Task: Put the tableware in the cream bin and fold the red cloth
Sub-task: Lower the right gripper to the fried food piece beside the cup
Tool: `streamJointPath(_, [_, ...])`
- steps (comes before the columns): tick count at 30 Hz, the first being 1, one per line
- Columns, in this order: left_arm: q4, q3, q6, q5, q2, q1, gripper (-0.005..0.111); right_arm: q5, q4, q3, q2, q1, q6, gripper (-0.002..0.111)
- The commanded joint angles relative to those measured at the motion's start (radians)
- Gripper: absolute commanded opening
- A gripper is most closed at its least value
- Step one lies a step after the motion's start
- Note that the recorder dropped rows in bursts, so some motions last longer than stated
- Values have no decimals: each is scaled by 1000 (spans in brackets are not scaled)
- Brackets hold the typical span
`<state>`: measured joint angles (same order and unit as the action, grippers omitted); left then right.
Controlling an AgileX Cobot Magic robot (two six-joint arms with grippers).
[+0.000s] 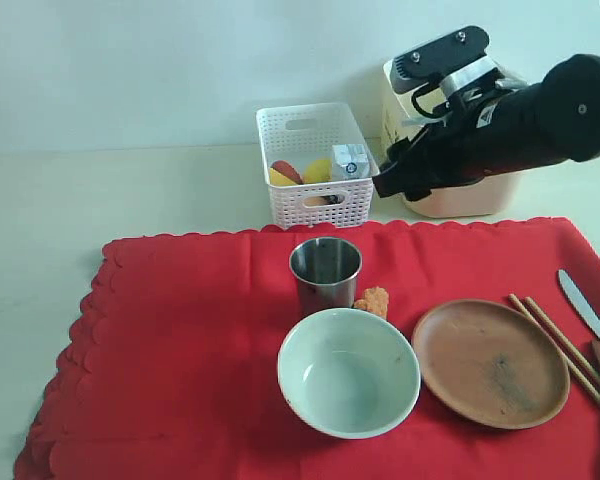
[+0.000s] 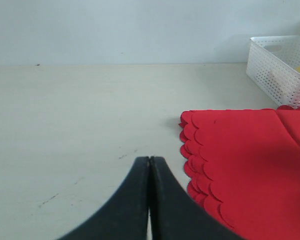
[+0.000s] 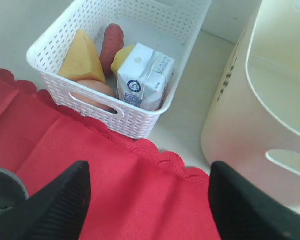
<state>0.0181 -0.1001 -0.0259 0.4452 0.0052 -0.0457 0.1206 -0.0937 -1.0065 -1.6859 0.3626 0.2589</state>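
The right fingers (image 3: 55,205) are held spread above the far edge of the red cloth (image 1: 180,340), empty; the left fingers (image 2: 135,200) are pressed together beside its left edge. Bowl (image 1: 348,385), cup (image 1: 325,272), plate (image 1: 490,362), chopsticks (image 1: 555,345) and knife (image 1: 581,300) are laid on it, with the cream bin (image 3: 270,100) just behind it.

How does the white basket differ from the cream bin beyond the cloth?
The basket has lattice walls; the bin has smooth solid walls. The basket is low; the bin stands taller. The basket holds food and a carton; nothing shows in the bin's visible part. Both have handle cut-outs.
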Motion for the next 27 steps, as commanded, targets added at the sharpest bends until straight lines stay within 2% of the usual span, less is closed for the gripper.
streamJointPath(1, [-4, 2, 1, -12, -5, 1, 0, -43, -2, 38, 12, -2, 8, 64])
streamJointPath(7, [-4, 2, 1, -12, -5, 1, 0, -101, -9, 115, 45, -2, -3, 60])
streamJointPath(15, [-4, 2, 1, -12, -5, 1, 0, -141, -32, 202, 115, -2, -54, 59])
streamJointPath(27, [-4, 2, 1, -12, -5, 1, 0, -129, -40, 232, 136, -2, -89, 59])
